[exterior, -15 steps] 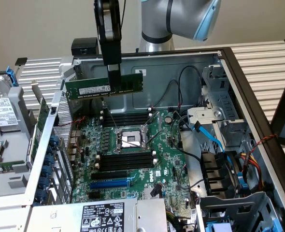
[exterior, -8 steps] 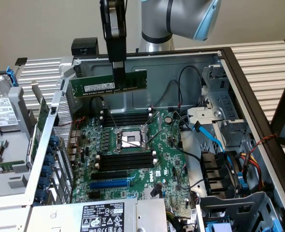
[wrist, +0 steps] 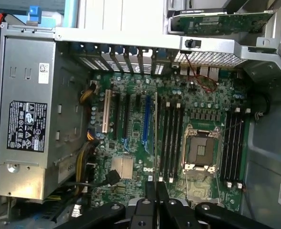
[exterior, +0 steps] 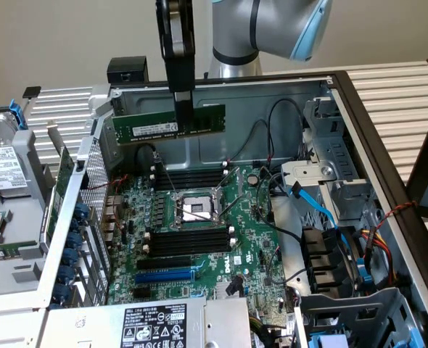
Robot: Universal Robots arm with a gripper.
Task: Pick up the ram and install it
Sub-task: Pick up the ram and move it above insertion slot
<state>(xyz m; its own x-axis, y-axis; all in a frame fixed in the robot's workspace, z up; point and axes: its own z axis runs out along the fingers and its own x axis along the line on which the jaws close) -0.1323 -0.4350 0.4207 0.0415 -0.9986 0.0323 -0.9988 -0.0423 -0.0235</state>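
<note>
The open computer case (exterior: pixel 373 123) lies flat with its motherboard (exterior: pixel 250 239) exposed. The pick-up is done — the ram (exterior: pixel 145 127) hangs level in the air at about twelve o'clock from the CPU socket (exterior: pixel 196 210), clear of the board. Installing is left: the black memory slots (exterior: pixel 188 243) at six o'clock of the socket stand empty. The gripper (exterior: pixel 183 123) is clamped on the stick's middle. Which slot it lines up with is hard to tell — the stick's notch cannot be made out.

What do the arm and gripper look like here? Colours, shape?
The arm: smooth silver-grey tube segments, with a light blue joint cap. The gripper: all black, slim and flat, rounded body narrowing to thin straight jaws; black linkage bars at its base in the wrist view.
</note>
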